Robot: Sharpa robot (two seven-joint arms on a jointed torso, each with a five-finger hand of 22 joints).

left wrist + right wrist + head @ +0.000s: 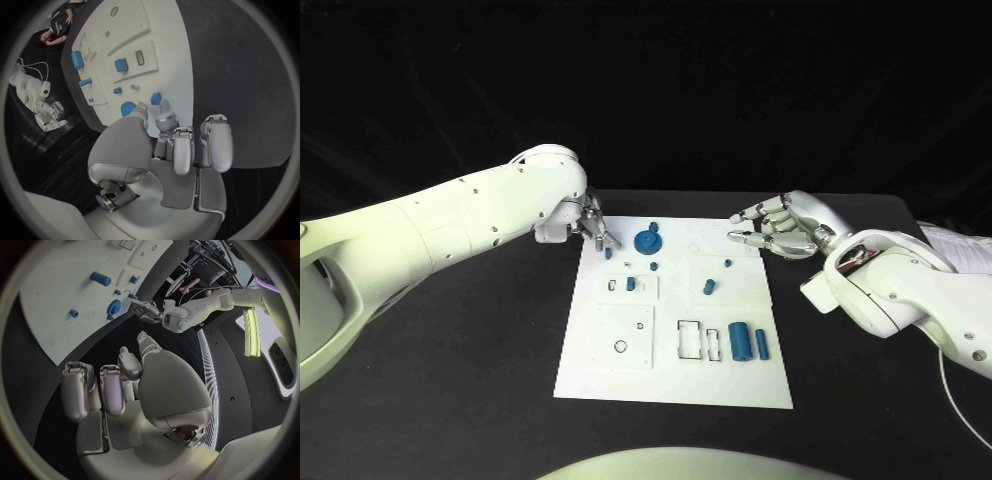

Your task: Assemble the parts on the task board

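Left hand (593,226) at task board (596,370) far left corner, fingertips apart, nothing held, just beside small blue peg (607,253). Right hand (783,228) half-curled, holding nothing, off far right edge. Risk: fingers nudge peg or round blue part (648,241), knocking either off board.

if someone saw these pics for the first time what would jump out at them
First the white task board in the middle of the black table, with small blue parts on it: a round blue disc near its far edge and two upright-looking blue cylinders near its right near corner. Then the two silver hands flanking the far end: the left hand at the board's far left corner, the right hand just off its far right corner, holding nothing.
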